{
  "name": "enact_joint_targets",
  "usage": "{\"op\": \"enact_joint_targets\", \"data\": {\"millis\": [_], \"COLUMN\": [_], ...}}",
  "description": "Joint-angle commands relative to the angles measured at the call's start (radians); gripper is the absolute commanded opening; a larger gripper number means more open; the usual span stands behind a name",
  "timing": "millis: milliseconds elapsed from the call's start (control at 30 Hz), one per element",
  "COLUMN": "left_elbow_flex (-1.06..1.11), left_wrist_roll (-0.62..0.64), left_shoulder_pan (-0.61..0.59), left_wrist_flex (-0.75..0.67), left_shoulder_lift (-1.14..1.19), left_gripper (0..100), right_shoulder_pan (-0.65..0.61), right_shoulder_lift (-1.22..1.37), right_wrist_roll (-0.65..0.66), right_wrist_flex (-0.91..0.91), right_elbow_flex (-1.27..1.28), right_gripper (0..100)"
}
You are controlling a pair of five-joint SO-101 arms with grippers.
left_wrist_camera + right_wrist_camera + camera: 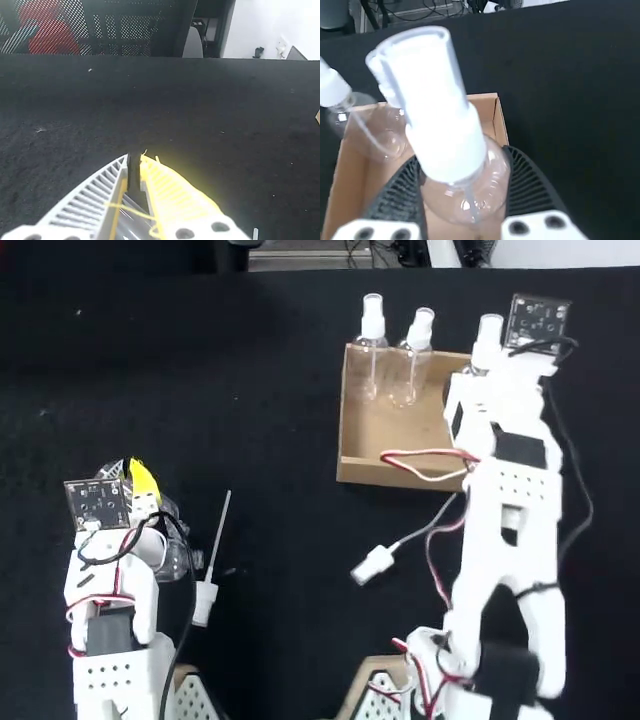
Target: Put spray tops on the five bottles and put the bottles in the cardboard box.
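Two capped bottles (372,340) are standing side by side along the far wall of the box (400,472), which is sitting right of centre on the dark surface (250,390). The right claw (465,192) is gripping a third bottle (487,338) around its round body, its dark fingers (400,195) pressing on either side. That bottle is standing upright with its spray top pointing up, and it is hanging over the box's far right corner, just right of the standing pair. The box floor is lying directly beneath it, so a straight lowering looks like all the next move is asking for. The wall close beside it is the thing to be watching.

At the near left, the left claw (134,167) is pointing away over bare surface, narrow, with its tips almost meeting. A clear bottle (178,550) is glinting between its fingers close to their base, but it is not gripping that one. A loose top (205,598) is lying just right of that arm, its tube running far-and-near with the head at the near end. A second top (375,565) is lying between the arms, nearer the right arm.
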Motion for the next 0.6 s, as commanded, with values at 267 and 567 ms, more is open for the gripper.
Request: {"op": "enact_joint_targets", "data": {"millis": [267, 567], "left_elbow_flex": [0.010, 0.010], "left_wrist_roll": [-0.002, -0.002], "left_shoulder_pan": [0.016, 0.010], "left_wrist_flex": [0.003, 0.003], "left_shoulder_lift": [-0.005, -0.005], "left_gripper": [4, 4], "right_shoulder_pan": [0.009, 0.009], "right_shoulder_lift": [0.177, 0.309], "right_wrist_roll": [-0.064, -0.072], "right_wrist_flex": [-0.311, -0.482], "right_elbow_flex": [0.005, -0.004], "right_gripper": [1.1, 1.1]}}
